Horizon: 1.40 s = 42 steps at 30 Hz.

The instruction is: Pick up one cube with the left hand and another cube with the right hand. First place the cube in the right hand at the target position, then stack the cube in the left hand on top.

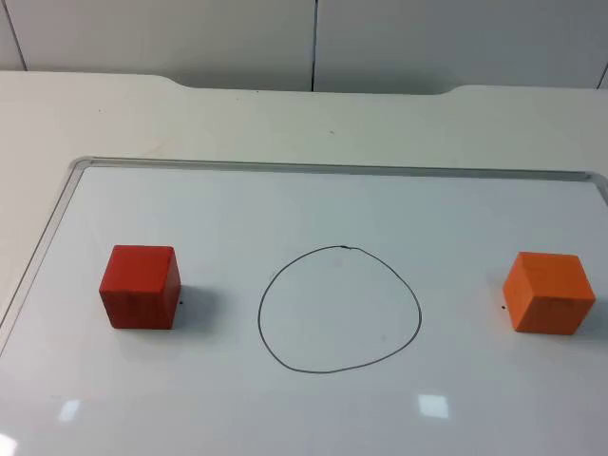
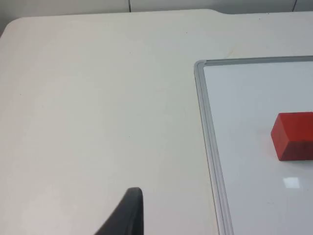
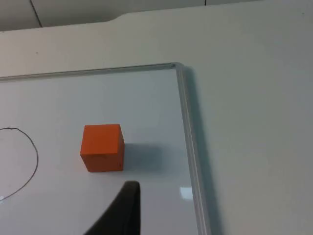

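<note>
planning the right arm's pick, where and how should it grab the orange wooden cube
Take the orange wooden cube from straight above, fingers on two opposite vertical faces. It sits flat on the whiteboard, slightly turned, so rotate the wrist to match; nothing crowds its sides.

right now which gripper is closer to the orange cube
Right. The right gripper hovers just short of the orange cube on the whiteboard. The left gripper is over the bare table beyond the whiteboard's left side, past the red cube.
</note>
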Each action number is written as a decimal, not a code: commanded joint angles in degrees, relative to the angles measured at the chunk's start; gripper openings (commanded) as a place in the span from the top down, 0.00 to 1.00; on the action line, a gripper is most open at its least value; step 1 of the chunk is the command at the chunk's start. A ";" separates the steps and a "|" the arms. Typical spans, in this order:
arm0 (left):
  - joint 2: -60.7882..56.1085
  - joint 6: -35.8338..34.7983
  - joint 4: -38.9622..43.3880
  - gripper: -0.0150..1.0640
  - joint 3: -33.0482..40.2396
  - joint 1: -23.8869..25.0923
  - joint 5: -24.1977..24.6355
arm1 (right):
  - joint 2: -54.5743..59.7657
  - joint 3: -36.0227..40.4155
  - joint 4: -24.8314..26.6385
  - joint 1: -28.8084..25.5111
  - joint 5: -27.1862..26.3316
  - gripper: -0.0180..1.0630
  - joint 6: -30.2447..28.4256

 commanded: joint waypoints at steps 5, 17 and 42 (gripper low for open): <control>-0.28 -0.32 0.07 0.01 0.11 -0.37 -0.30 | -0.16 0.35 0.24 -0.40 -0.55 0.01 -6.72; -0.28 -0.32 0.07 0.01 0.11 -0.37 -0.30 | -0.16 0.35 1.51 -0.40 -0.32 0.01 -5.36; 32.57 -6.37 6.25 0.01 -29.69 -0.37 -17.15 | 30.95 -26.01 -4.14 -0.40 -16.31 0.01 2.69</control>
